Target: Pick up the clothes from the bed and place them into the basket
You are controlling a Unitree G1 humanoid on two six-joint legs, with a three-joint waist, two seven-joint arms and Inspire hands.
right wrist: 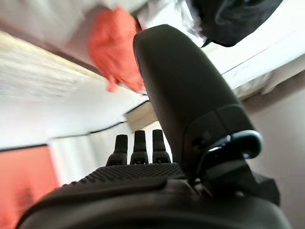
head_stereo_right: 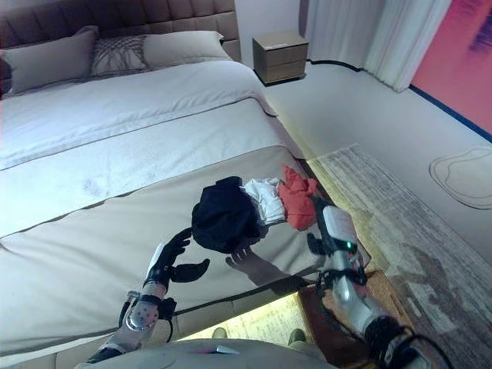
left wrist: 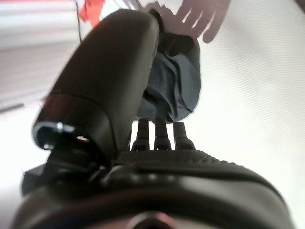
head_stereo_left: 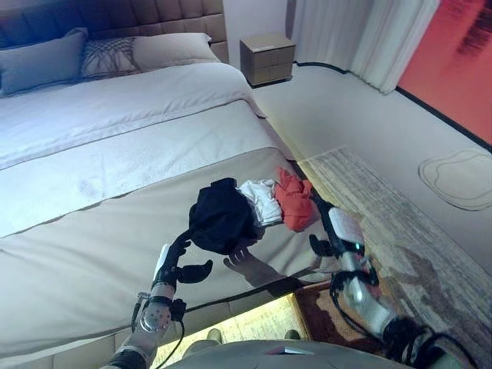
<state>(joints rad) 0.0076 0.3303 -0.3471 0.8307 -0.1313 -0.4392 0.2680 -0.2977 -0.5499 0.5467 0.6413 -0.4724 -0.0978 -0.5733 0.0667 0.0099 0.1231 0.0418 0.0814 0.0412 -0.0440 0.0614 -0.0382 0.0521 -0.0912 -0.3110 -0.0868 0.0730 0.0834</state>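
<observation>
Bed [head_stereo_left: 115,177] fills most of the head views from 9 o'clock up to 12, beige cover at the foot end, lighter sheet above it, pillows [head_stereo_left: 46,58] against a padded headboard [head_stereo_left: 154,15] at 11 o'clock. Grey patterned rug [head_stereo_left: 400,223] on the floor at 3 to 4 o'clock, white curtain [head_stereo_left: 369,38] at 1 o'clock, small bedside cabinet [head_stereo_left: 267,58] at 12 to 1 o'clock next to the bed. Clothes sit in a row on the beige cover close to the bed's foot-end corner, roughly at picture centre: black garment [head_stereo_left: 223,217] bunched up, white garment [head_stereo_left: 261,200] touching it at its 3 o'clock side, red-orange garment [head_stereo_left: 296,200] touching the white one and lying at the bed edge. Brown basket on the floor at the foot of the bed, at 5 o'clock in the head views, partly hidden by the right arm. Left robot hand [head_stereo_left: 175,265] at 7 o'clock from the black garment, over the beige cover, fingers extended and spread, thumb out to the side, holding nothing; left wrist view shows its fingers [left wrist: 161,136] straight, pointing at the black garment just past the tips, contact cannot be told. Right robot hand [head_stereo_left: 338,231] at 4 o'clock from the red-orange garment, just off the bed corner, thumb sticking out; right wrist view shows fingers [right wrist: 139,148] straight and empty, red-orange garment beyond them, not touching.
</observation>
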